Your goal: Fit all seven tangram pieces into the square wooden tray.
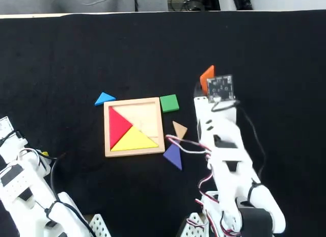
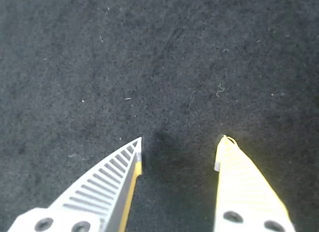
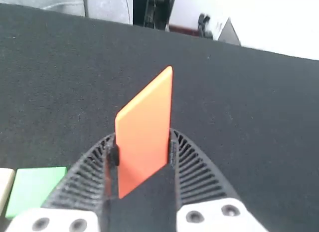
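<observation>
Parallelogram piece, orange, flat, thin, pinched upright in right claw

My right gripper pinches a flat orange parallelogram piece upright over black cloth, with a green square piece nearby.

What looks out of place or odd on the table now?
Nothing is spilled or damaged. One oddity: the orange piece is held on edge in the right tool, away from the tray.

A black tablecloth lies flat; dark cables sit beyond its far edge.
</observation>
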`<action>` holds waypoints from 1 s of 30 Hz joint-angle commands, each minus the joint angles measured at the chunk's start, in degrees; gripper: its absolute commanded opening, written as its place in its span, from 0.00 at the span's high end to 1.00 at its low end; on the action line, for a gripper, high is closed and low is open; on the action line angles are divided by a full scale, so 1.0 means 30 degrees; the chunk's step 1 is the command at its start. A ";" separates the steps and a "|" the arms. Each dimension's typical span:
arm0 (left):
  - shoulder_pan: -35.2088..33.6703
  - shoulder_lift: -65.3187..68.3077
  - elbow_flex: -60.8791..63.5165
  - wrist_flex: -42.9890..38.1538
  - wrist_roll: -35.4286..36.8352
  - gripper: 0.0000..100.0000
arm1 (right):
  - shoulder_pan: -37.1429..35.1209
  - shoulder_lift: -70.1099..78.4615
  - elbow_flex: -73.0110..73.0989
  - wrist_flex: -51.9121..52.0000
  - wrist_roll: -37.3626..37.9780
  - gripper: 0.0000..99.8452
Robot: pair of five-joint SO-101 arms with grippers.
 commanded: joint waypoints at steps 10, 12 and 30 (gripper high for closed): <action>0.0132 -0.0322 -0.0484 -0.0205 -0.0117 0.76 | 0.0410 -0.0923 0.3473 -0.6740 -0.0176 0.81; 0.0132 -0.0322 -0.0484 -0.0205 -0.0117 0.76 | 0.0322 -0.0923 0.3766 -0.6799 -0.0352 0.80; 0.0923 -0.0322 -0.0278 -0.0234 -0.0176 0.76 | 0.1846 -0.3150 -0.6725 1.1136 -0.0469 0.99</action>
